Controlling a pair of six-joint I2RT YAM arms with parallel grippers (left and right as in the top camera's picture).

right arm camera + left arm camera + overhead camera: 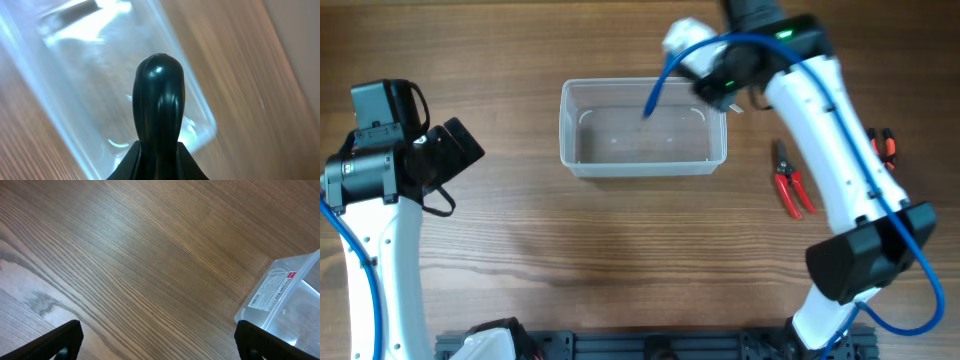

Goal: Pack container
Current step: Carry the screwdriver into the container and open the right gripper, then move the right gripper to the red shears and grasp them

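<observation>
The container (642,166) is a clear plastic tub at the middle back of the table and looks empty. My right gripper (724,88) hovers over its far right corner, shut on a tool with a black rounded handle (159,100). In the right wrist view the handle stands between the fingers (159,152), with the container (95,75) blurred below. The rest of the tool is hidden. My left gripper (460,146) is open and empty, left of the container. In the left wrist view its fingers (160,345) frame bare wood, with a labelled container corner (287,302) at the right.
Red-handled pliers (790,186) lie on the table right of the container. Another red and black tool (885,145) lies further right, partly behind my right arm. A blue cable arcs over the container.
</observation>
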